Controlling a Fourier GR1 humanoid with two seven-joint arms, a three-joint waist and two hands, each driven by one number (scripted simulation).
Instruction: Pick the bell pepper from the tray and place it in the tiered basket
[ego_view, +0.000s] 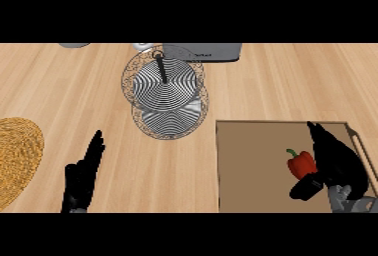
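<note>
A red bell pepper (300, 163) with a green stem lies on the brown tray (251, 165) at the lower right. My right hand (336, 160) is over the tray, right beside the pepper on its right side, fingers straight and pointing away, thumb (306, 189) bent under the pepper's near side. The wire tiered basket (164, 90) stands at the top centre, seen from above as two overlapping round tiers with a black centre post. At the lower left my left hand (83, 175) rests open on the counter, fingers up.
A woven straw mat (16, 155) lies at the left edge. A grey appliance (218, 51) sits behind the basket, and a small grey object (74, 44) at the top left. Bare wooden counter (170, 170) lies between tray and left hand.
</note>
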